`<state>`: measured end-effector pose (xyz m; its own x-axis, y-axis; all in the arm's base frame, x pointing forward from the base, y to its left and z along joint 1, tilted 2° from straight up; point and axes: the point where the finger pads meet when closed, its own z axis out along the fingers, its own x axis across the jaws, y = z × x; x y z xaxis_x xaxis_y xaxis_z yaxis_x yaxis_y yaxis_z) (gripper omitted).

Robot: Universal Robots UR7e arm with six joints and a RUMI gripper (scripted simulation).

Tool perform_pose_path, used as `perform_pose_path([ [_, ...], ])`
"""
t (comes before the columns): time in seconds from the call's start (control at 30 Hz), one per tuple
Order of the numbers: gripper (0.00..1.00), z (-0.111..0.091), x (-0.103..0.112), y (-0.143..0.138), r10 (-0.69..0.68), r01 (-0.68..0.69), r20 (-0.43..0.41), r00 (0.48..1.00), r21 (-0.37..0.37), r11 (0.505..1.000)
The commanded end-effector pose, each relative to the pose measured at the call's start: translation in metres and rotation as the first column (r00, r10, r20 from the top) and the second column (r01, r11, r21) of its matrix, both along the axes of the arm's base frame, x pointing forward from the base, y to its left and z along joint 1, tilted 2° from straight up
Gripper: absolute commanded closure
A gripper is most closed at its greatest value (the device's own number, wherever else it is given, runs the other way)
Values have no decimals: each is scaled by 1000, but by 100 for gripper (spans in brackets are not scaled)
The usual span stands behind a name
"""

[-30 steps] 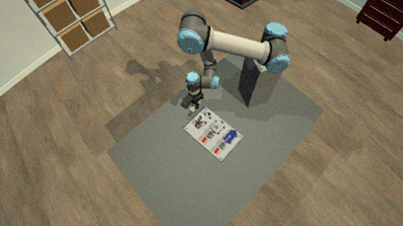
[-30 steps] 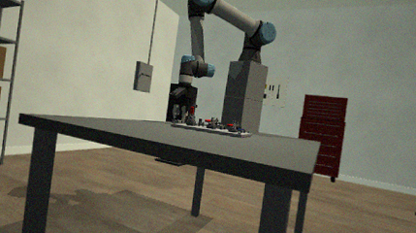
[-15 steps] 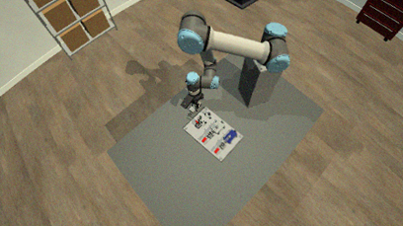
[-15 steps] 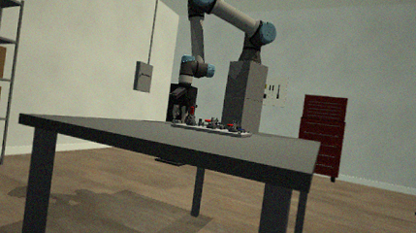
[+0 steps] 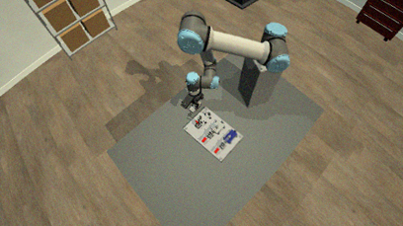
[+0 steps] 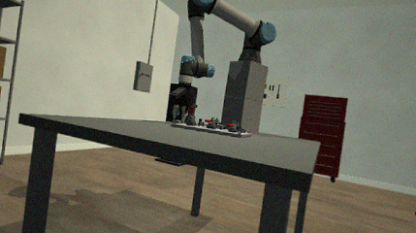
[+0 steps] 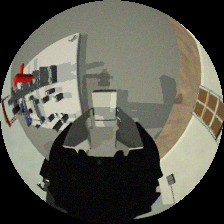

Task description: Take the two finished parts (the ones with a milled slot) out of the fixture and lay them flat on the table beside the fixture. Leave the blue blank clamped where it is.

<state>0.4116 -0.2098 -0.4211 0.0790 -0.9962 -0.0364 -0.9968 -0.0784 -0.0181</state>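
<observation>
The gripper (image 5: 196,109) (image 6: 179,115) (image 7: 104,118) is shut on a light grey block-shaped finished part (image 7: 104,100), low over the table just off the fixture's end. Its slot and whether it touches the table cannot be made out. The white fixture plate (image 5: 224,155) (image 7: 73,75) is left of the fingers in the wrist view. The blue blank (image 5: 230,137) (image 7: 25,114) sits at the fixture's far end from the gripper. Small light grey pieces show in the fixture's middle, too small to tell which is the other finished part.
Red clamp handles (image 5: 204,140) (image 6: 192,110) (image 7: 23,78) and dark clamps stand on the fixture; one red handle near the gripper points up. The grey table (image 5: 164,179) (image 6: 163,136) (image 7: 130,40) extends around the fixture. The arm's pedestal (image 5: 251,82) (image 6: 245,94) stands behind it.
</observation>
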Motion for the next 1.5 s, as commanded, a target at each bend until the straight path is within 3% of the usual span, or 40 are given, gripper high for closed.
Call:
perform_pose_path([
  [0.0, 100, -1, 1, 0, 0, 0, 1, 1000, -1, 1000],
  [1.47, 100, -6, 1, 0, 0, 0, 1, 1000, -1, 1000],
])
